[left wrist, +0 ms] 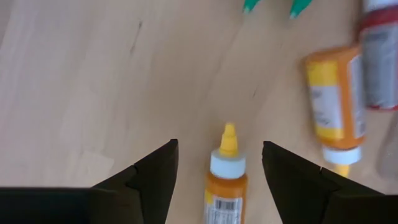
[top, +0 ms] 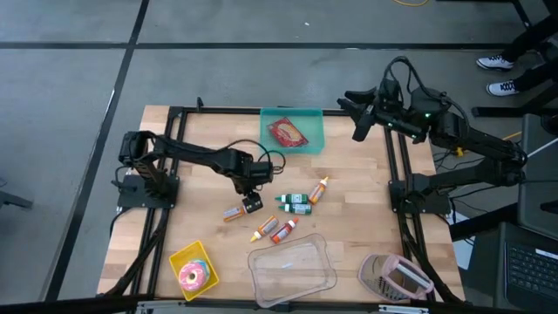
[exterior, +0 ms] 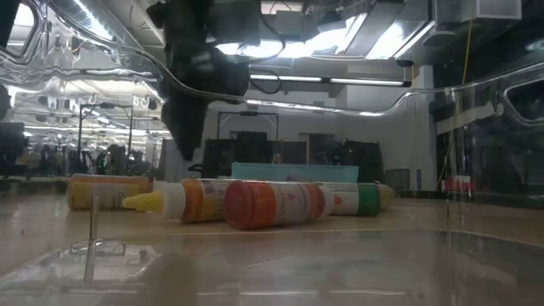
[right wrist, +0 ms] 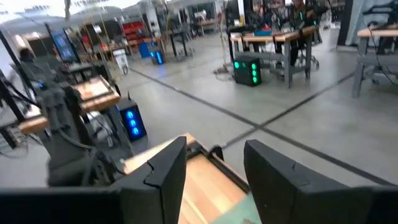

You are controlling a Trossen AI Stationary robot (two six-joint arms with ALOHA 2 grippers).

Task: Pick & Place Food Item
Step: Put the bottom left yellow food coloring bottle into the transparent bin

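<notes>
Orange bottle [left wrist: 226, 180] — below open left tool [left wrist: 219, 163] fingers.

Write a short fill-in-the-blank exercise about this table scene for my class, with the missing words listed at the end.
1. The left gripper is open, with an orange ____ lying below its fingers.
2. The green tray at the table's far edge holds a ____ packet.
3. The yellow box holds a pink ____.
4. The right gripper waits above the table's far ____ corner.

Missing words: bottle; red; donut; right
</notes>
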